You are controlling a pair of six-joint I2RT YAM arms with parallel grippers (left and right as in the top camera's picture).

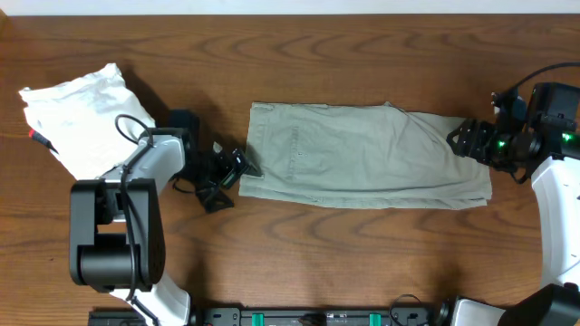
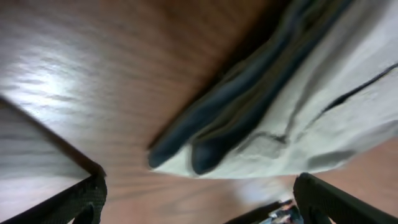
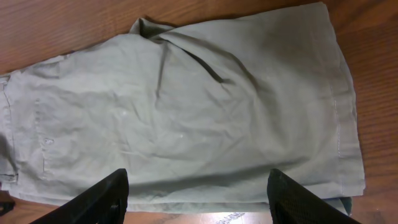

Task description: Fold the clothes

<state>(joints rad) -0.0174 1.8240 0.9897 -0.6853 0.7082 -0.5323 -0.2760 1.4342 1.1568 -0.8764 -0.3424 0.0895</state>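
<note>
clothes (image 1: 362, 167) lie lengthwise, waistband (image 1: 256, 149) by left claw (image 1: 234, 177), hem (image 1: 480, 178) by right claw (image 1: 459, 143), both claws open

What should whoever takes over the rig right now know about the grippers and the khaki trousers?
Left gripper: open, empty, at the waistband end of the trousers.
Right gripper: open, empty, over the hem end.
Trousers: flat, lengthwise across the middle of the table, legs apparently stacked.
Done: at most the leg-on-leg fold.
Left: grasp both ends and fold end to end.
</note>
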